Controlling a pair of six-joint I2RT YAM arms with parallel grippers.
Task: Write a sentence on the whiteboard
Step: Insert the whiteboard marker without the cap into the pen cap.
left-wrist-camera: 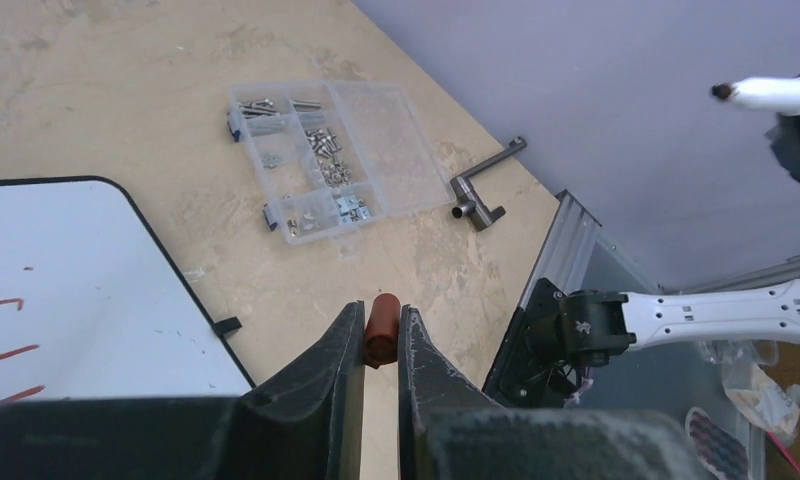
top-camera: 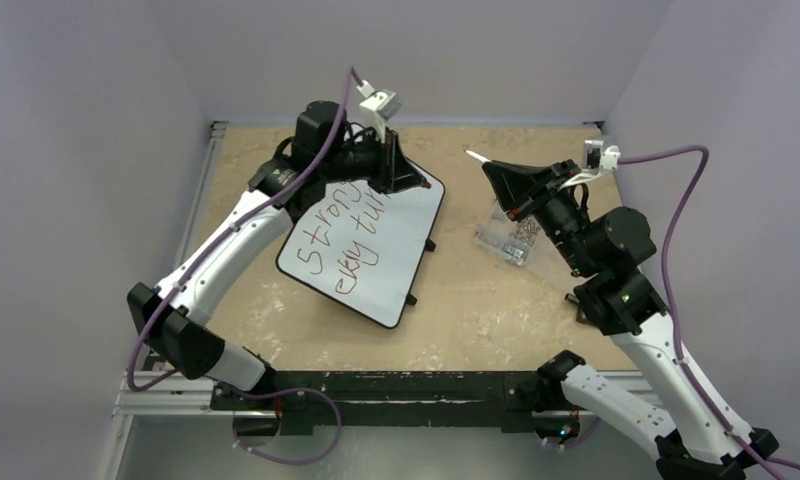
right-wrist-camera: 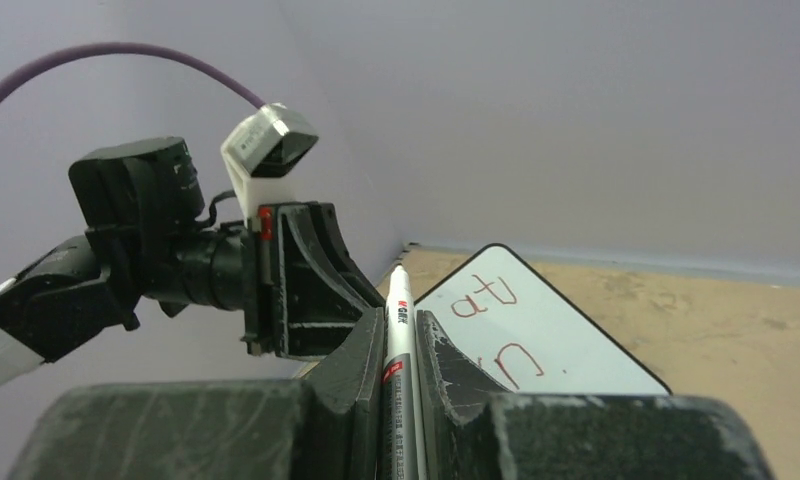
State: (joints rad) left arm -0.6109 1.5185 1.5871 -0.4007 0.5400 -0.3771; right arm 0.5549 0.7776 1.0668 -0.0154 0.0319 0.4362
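Left of middle on the surface (top-camera: 476, 310) lies the board (top-camera: 401, 280), with red writing (top-camera: 341, 240) on it. My right pincer (right-wrist-camera: 401, 318) is clamped on the pen (right-wrist-camera: 400, 400), up in the air with its tip bare. My left pincer (left-wrist-camera: 381, 312) is clamped on the cap (left-wrist-camera: 383, 325). I think this is the cap step. Next I must line up tip and cap.
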